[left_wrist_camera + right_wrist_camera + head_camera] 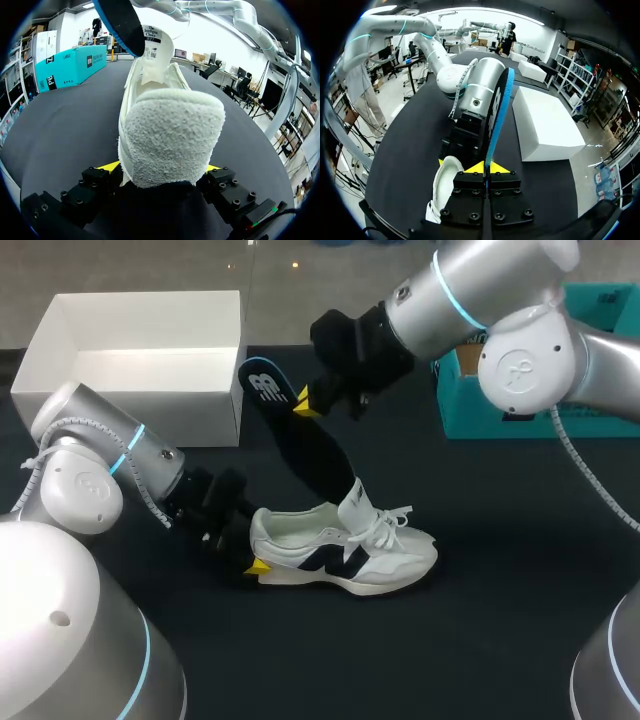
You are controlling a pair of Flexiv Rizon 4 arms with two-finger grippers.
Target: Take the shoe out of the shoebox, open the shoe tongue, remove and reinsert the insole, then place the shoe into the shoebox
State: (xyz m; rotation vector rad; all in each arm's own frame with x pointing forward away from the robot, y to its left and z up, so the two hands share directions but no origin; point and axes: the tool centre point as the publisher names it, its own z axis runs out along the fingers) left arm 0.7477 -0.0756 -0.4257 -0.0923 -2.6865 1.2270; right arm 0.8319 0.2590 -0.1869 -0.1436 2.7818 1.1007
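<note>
A white sneaker (345,552) with a dark side logo lies on the black table, toe to the right. My left gripper (256,558) is shut on its heel; in the left wrist view the fuzzy heel (170,135) fills the gap between the yellow tips of the left gripper (162,172). A black insole (305,450) with a blue rim stands slanted, its lower end just above the shoe. My right gripper (306,401) is shut on its upper part. In the right wrist view the insole (496,117) rises edge-on from my right gripper (484,168), with the shoe (445,182) below.
The open white shoebox (140,412) stands at the back left, also seen beside the insole as a white box (545,125). A teal box (500,405) sits at the back right, behind my right arm. Dark table surface spreads in front of the shoe.
</note>
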